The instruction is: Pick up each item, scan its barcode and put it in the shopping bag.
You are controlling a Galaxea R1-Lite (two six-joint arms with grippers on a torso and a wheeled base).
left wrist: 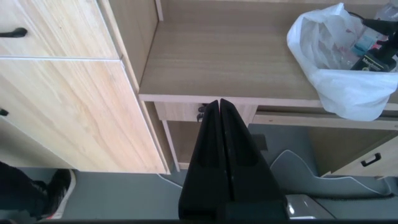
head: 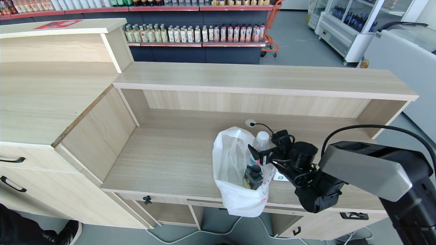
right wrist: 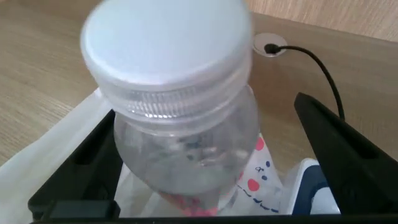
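Lowering the clear white-capped bottle (head: 262,139) into the white shopping bag (head: 231,160) looks like the step in hand. The bottle stands upright at the bag's far-right rim, cap up, partly over the open mouth. To do this well, I would keep it upright and steer it toward the free space in the bag, away from the dark black-capped bottle (head: 252,177) already inside near the front edge. The thin plastic could fold under the base, so the rim should be cleared before the arm backs off.

The right gripper (head: 259,154) straddles the bottle with its jaws spread wide. One finger (right wrist: 93,155) seems to lie against the bottle's side, while the other stands apart from it, so the grip looks loose or already let go.

The left gripper (left wrist: 219,106) hangs well to the left of the bag, out in front of the wooden counter (head: 170,153) and above its top. Its fingers are pressed together on nothing.
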